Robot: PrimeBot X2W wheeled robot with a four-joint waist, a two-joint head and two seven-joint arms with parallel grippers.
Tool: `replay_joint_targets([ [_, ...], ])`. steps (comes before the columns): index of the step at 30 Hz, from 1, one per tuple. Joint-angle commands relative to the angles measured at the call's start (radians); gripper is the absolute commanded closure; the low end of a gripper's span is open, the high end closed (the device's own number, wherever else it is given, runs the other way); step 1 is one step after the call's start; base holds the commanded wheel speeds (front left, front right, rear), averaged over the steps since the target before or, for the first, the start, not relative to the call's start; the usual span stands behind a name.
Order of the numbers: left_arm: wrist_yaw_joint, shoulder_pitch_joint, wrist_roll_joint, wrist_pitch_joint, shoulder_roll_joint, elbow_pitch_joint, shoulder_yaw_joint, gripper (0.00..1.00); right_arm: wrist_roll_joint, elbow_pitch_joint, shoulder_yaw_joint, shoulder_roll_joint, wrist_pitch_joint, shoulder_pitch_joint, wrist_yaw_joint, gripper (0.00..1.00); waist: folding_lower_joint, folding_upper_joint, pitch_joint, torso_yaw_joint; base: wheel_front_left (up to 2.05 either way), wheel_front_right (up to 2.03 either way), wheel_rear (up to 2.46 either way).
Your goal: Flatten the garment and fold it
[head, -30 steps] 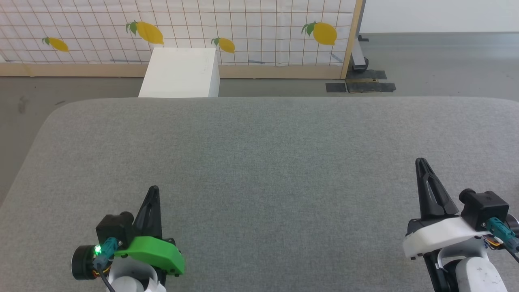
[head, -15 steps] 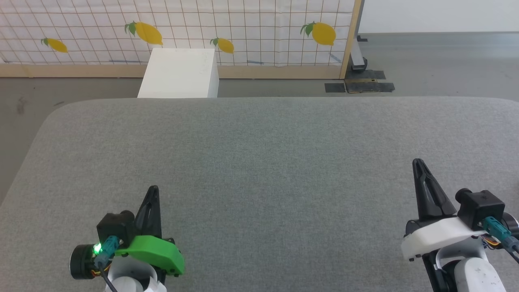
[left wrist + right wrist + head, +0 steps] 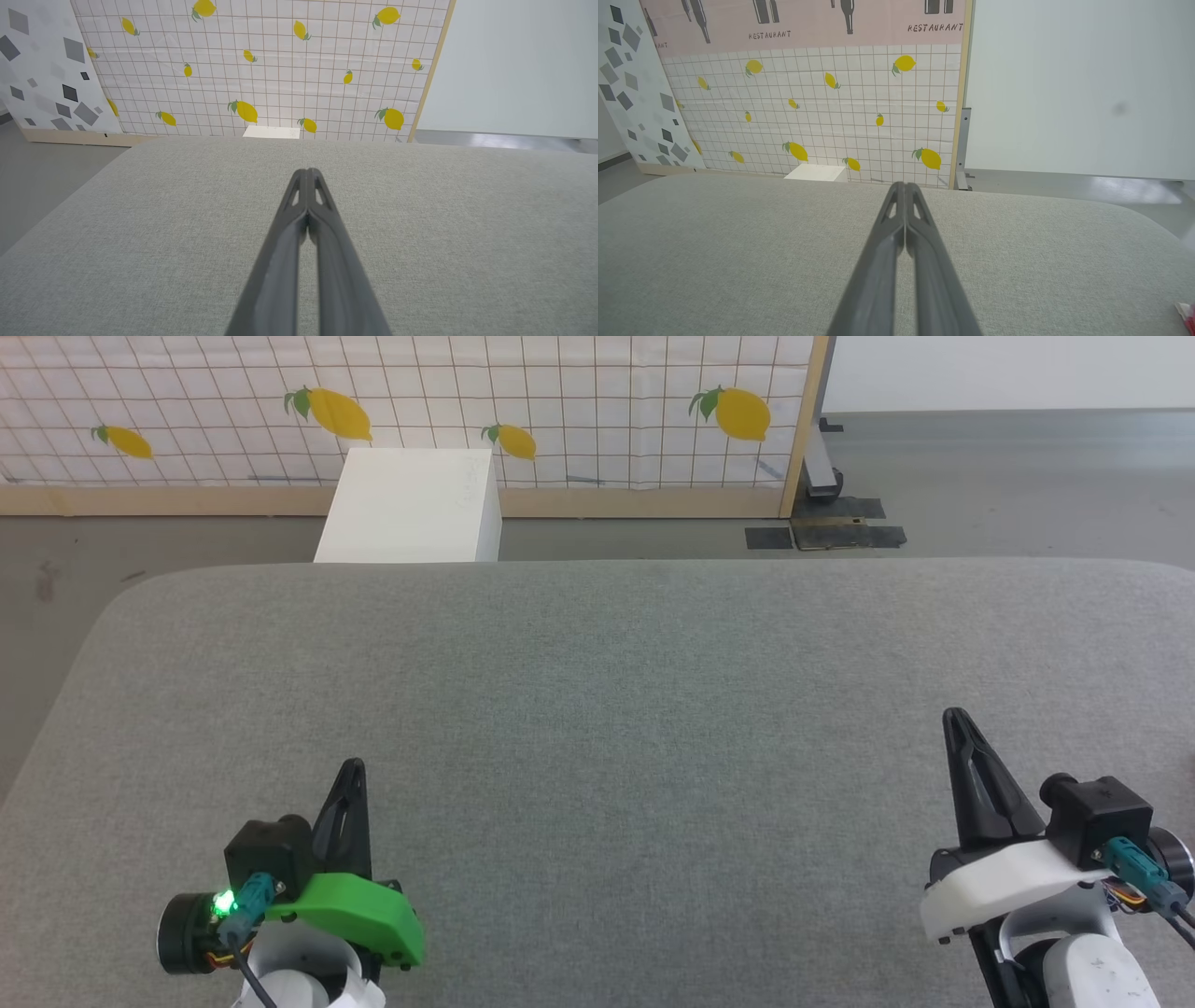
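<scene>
Garment (image 3: 1188,316) barely seen, axis untellable, left claw (image 3: 352,769), right claw (image 3: 951,718) both pressed together

grey table (image 3: 597,709); white box (image 3: 411,509); white grid panel (image 3: 579,383), yellow lemons (image 3: 742,413); red garment (image 3: 1190,322)

The work surface (image 3: 597,691) is a broad, flat pad covered in light grey woven fabric. Its far edge runs straight across the head view. The far left corner (image 3: 131,593) is rounded, and the left edge slants towards the near side. In the right wrist view the far right corner (image 3: 1134,212) is rounded in the same way. The cover lies smooth and even. A small piece of red and white fabric (image 3: 1186,315) rests on the pad near its right edge, at the lower right border of the right wrist view. The border cuts it off, so its shape cannot be determined.
</scene>
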Motion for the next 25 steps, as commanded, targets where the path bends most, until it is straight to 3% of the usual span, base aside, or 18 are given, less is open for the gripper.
replay_joint_targets([
  [1, 0.006, 0.018, 0.017, 0.006, -0.006, -0.008, 0.001, 1.0, -0.008, -0.007, 0.003, 0.001, 0.009, 0.016, -0.001, 1.0, 0.0, 0.0, 0.0, 0.0, 0.0, 0.0, 0.0],
  [25, 0.015, 0.032, 0.054, 0.055, -0.01, -0.057, 0.006, 1.0, -0.03, -0.034, 0.016, 0.001, 0.048, 0.031, -0.001, 1.0, 0.0, 0.0, -0.001, -0.006, 0.0, 0.0, 0.0],
])
